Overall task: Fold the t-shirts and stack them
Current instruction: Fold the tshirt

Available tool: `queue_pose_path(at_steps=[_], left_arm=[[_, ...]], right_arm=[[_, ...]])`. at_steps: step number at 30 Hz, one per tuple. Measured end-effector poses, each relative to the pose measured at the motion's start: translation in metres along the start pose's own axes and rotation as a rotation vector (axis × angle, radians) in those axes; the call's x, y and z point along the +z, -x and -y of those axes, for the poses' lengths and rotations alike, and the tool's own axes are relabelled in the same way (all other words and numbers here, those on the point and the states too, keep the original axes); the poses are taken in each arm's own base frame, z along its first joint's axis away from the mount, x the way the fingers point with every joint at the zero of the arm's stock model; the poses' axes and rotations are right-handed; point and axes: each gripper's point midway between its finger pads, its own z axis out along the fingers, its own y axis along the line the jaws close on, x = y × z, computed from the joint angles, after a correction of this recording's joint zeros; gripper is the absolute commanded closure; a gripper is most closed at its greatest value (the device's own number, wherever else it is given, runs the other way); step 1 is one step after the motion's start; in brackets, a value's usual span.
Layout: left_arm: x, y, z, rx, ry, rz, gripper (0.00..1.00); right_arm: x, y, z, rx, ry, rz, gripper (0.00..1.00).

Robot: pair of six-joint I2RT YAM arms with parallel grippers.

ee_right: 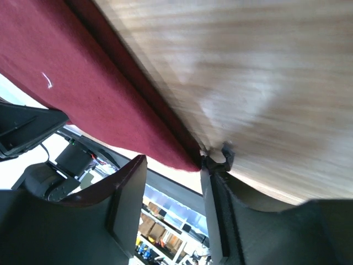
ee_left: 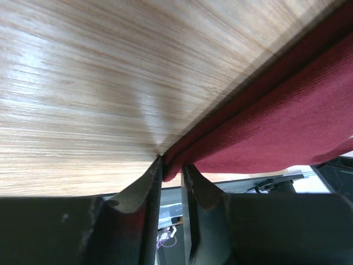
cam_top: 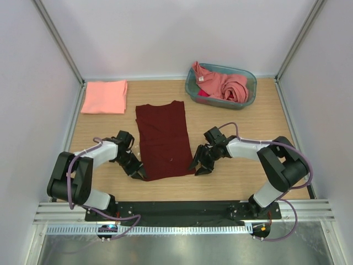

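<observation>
A dark maroon t-shirt lies flat on the wooden table, folded into a long strip with its collar toward the back. My left gripper is low at its near-left corner; in the left wrist view the narrow jaws pinch the folded maroon hem. My right gripper is at the near-right corner. Its jaws stand wide apart, with the maroon edge reaching between them and ending against one fingertip. A folded salmon t-shirt lies at the back left.
A teal-blue basket at the back right holds crumpled pink t-shirts. White walls and metal posts enclose the table. The arm bases and a black rail run along the near edge.
</observation>
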Motion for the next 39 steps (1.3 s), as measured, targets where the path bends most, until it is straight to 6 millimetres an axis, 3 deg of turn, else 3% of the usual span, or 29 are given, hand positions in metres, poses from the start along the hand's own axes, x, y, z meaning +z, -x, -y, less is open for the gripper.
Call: queue_pose_path(at_steps=[4,8,13,25,39], left_arm=[[0.001,0.001,0.000,0.005,0.001,-0.001,0.86],[0.001,0.002,0.002,0.023,-0.001,-0.002,0.99],[0.000,0.002,0.002,0.049,-0.003,-0.001,1.00],[-0.014,0.012,0.007,0.150,-0.005,0.142,1.00],[-0.057,-0.043,0.011,0.201,-0.145,0.204,1.00]], right_arm=[[0.003,0.003,-0.003,0.001,-0.005,-0.005,0.59],[0.006,0.004,-0.002,-0.004,-0.008,-0.012,0.69],[0.009,0.007,-0.001,-0.044,-0.005,-0.005,0.98],[0.002,0.006,0.003,-0.162,-0.035,0.046,0.99],[-0.047,-0.050,0.014,-0.239,-0.015,0.059,0.99]])
